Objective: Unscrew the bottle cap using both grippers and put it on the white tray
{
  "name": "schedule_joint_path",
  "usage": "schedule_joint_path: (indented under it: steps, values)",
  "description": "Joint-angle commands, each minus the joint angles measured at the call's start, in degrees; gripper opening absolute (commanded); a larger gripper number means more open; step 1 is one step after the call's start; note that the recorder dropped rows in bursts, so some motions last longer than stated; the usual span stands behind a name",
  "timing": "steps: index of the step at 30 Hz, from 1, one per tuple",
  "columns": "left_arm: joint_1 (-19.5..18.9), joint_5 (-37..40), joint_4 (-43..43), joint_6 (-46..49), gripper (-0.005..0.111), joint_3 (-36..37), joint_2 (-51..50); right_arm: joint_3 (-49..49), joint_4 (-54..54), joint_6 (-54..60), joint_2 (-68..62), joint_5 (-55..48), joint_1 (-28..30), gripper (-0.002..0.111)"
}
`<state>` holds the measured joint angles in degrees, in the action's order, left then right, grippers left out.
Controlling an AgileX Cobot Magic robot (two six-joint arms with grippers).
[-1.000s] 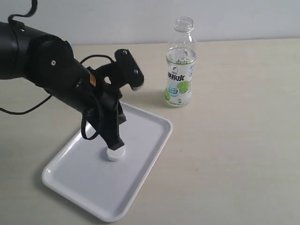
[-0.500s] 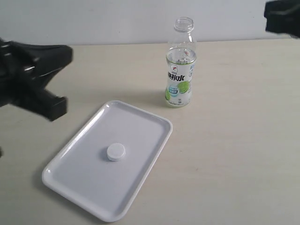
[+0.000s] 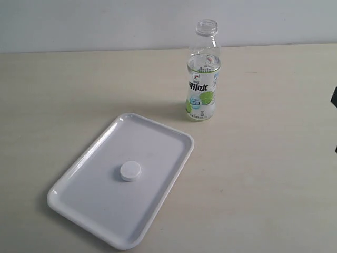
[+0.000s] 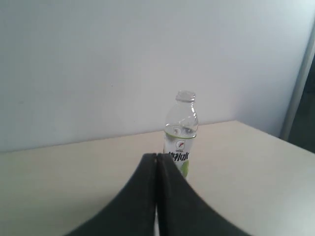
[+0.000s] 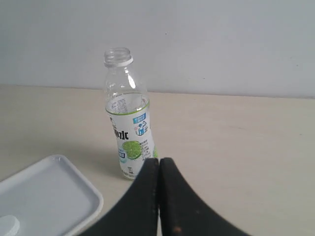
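Observation:
The white bottle cap (image 3: 130, 171) lies flat on the white tray (image 3: 158, 142), near its middle, with nothing touching it. The bottle (image 3: 202, 79) stands upright and uncapped on the table beyond the tray's far right corner. My left gripper (image 4: 156, 156) is shut and empty, pulled back with the bottle (image 4: 181, 132) standing ahead of it. My right gripper (image 5: 159, 161) is shut and empty too, looking at the bottle (image 5: 129, 123), a tray corner (image 5: 74, 179) and the edge of the cap (image 5: 8, 225). Only a dark sliver of the right arm (image 3: 334, 100) shows in the exterior view.
The beige table (image 3: 263, 184) ends at a pale wall (image 3: 105, 23) behind the bottle. A dark vertical edge (image 4: 301, 88) stands at the side of the left wrist view.
The left arm lifted off the cap on the tray and drew back out of the exterior view. The right arm passed from the upper right corner to the right edge. Cap and bottle stayed put.

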<state>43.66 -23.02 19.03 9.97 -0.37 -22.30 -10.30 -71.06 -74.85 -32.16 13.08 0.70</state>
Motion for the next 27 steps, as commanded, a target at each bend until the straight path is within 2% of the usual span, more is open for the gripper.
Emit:
schedule_joint_path:
  steps: [1, 9, 27]
  values:
    - [0.4, 1.6, -1.7, -1.4, 0.000, 0.4, 4.8, 2.9, 1.1, 1.3, 4.4, -0.8, 0.0, 0.000]
    - [0.3, 5.2, -1.7, -1.4, 0.000, 0.4, 6.5, 8.1, 0.7, 1.1, 6.6, -1.0, 0.0, 0.000]
    - [0.3, 5.2, -1.9, -1.4, 0.000, 0.4, 6.5, 8.2, 1.0, 0.8, 6.6, -0.8, 0.0, 0.000]
